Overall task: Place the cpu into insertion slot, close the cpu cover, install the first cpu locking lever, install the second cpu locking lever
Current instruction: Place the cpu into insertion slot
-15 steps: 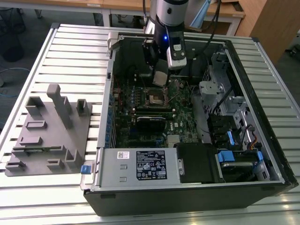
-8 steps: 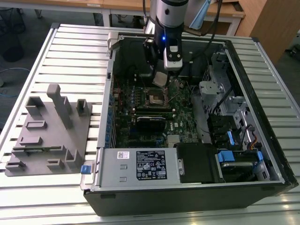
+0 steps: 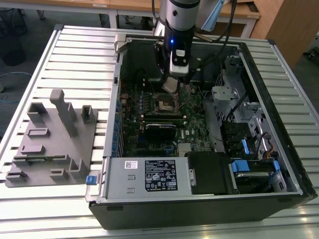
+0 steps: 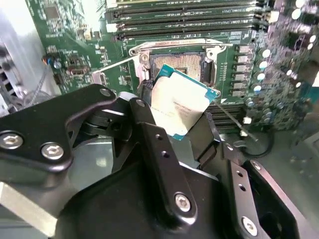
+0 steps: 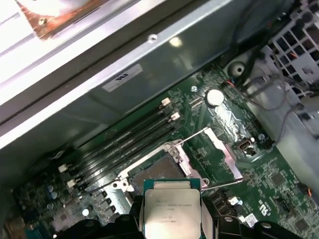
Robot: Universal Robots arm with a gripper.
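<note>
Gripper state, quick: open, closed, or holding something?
Gripper: shut on the small flat square silver-grey cpu, close to the dark square silver-rimmed insertion slot.

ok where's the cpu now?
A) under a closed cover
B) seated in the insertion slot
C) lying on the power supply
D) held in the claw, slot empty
D: in the second wrist view the claw grips the cpu, and the insertion slot beyond shows bare contacts.

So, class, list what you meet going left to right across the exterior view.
Grey fixture plate → gripper holding the cpu → silver metal bracket → wooden panel.
</note>
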